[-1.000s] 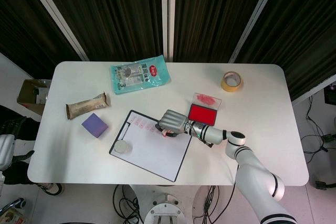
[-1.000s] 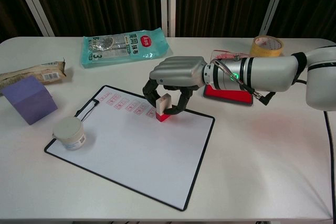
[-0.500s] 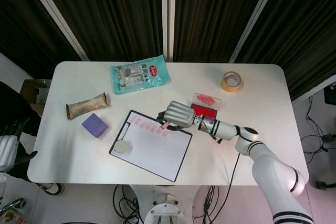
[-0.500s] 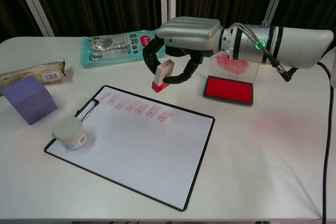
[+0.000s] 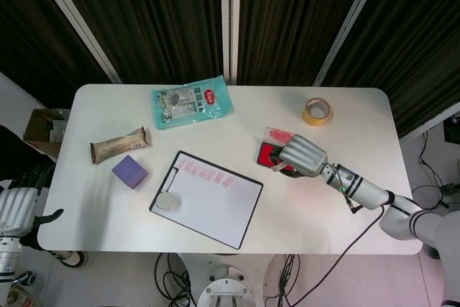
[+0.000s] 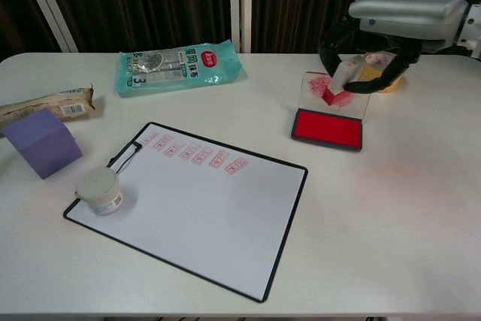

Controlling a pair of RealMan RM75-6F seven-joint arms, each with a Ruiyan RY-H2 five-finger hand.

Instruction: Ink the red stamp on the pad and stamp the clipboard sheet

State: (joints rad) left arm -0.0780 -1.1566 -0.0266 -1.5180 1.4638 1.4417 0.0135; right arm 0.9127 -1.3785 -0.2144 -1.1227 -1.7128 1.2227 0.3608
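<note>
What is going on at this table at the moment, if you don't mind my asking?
The robot's right hand holds the red stamp in its fingers above the open ink pad. The clipboard sheet already carries a row of red stamp marks near its top edge, and a small white jar sits on it near the clip. The left hand hangs off the table's side, holding nothing.

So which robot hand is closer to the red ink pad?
The right hand. It hangs just above the ink pad, holding the red stamp. The left hand is far off, past the table's left edge, holding nothing.
</note>
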